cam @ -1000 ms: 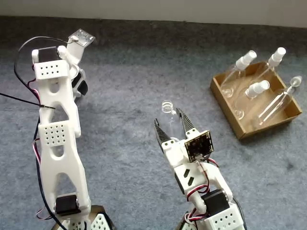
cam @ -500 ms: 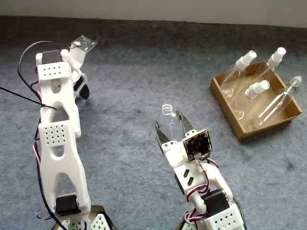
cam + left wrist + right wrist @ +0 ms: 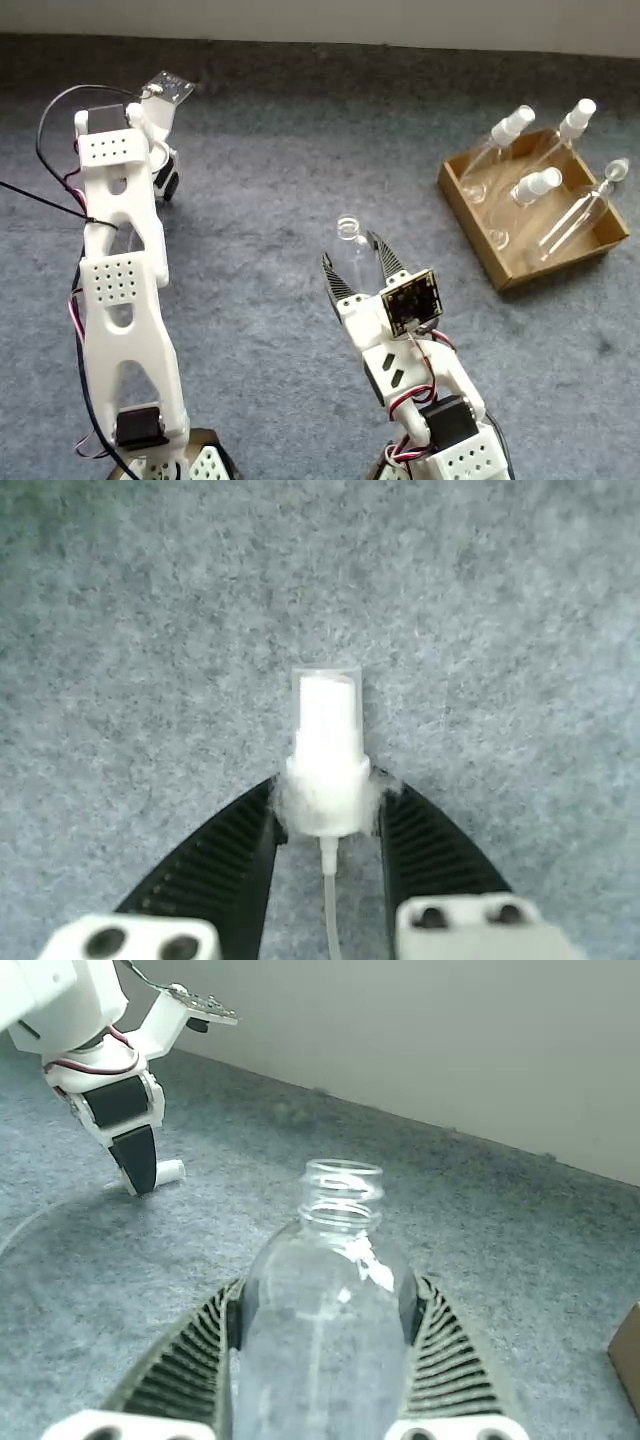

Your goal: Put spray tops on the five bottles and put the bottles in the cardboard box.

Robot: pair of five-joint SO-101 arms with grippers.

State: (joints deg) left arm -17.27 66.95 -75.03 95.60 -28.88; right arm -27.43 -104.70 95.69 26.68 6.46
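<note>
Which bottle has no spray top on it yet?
The bottle in the right end effector: its threaded neck is open. The four lying in the cardboard box all carry spray tops.

Open carpet (image 3: 270, 170) leads to the cardboard box (image 3: 466, 224), seemingly crowded.

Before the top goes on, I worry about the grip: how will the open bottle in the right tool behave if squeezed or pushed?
The bottle looks clear and empty, so probably light; the right tool might dent it. Its smooth round body may twist or slip between the ribbed fingers when the top is pressed on. Laid down, it would likely roll.
</note>
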